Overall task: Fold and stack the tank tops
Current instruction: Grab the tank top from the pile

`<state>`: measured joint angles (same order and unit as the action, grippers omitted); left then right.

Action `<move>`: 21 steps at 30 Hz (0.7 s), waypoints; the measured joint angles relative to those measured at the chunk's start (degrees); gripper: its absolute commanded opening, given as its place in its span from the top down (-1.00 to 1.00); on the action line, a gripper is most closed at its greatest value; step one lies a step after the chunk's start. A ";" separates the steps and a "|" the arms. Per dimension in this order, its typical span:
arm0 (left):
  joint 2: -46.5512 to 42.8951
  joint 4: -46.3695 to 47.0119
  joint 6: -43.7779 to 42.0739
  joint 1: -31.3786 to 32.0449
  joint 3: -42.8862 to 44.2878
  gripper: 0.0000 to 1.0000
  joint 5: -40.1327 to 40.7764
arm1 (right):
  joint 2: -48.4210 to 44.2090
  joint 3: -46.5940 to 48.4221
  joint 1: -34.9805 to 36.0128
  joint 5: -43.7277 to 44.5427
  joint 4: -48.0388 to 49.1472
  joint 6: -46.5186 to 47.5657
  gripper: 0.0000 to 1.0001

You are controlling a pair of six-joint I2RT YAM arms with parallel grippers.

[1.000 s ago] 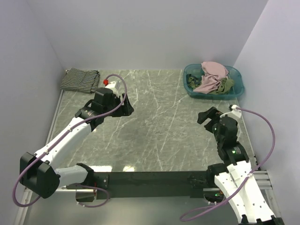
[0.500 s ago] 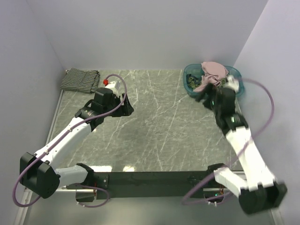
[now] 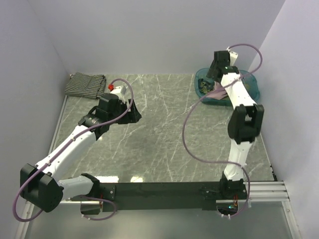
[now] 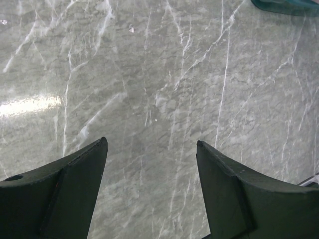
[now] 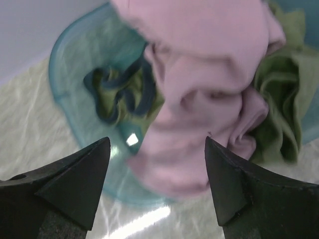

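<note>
Seemingly above pink top [image 5: 199, 84]: right gripper [image 5: 157, 142]

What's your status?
Left gripper open, over table. Right gripper open, above pink tank top in teal basin. Striped tank top at far-left corner. Nothing blocking.

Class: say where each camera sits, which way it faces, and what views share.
Top: above and behind, looking down at table, basin; left arm, right arm show.
Left wrist: over table, looking down; left gripper shows, open.
Right wrist: above basin, looking down at pink top; right gripper shows, open.
Shared: basin, in all three.
</note>
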<state>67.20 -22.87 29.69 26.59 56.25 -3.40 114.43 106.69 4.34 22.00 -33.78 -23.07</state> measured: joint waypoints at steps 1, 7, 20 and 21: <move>0.00 -0.04 0.00 -0.04 -0.09 -0.56 -0.07 | 3.15 3.87 -0.42 1.03 -0.72 0.20 -0.65; 0.00 0.09 0.00 -1.33 -0.15 -0.56 -1.60 | 14.34 17.11 -2.64 5.49 -6.43 0.44 -0.68; 0.00 0.85 0.00 -2.69 -0.55 -0.56 -3.37 | 18.40 19.74 -4.26 6.49 -10.19 1.64 0.78; 0.00 0.85 0.00 -2.69 -0.55 -0.56 -3.37 | 18.40 19.93 -4.26 6.45 -10.34 1.68 0.98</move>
<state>67.20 -22.02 29.69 23.90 55.70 -6.76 132.84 126.63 0.08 28.45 -44.12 -21.39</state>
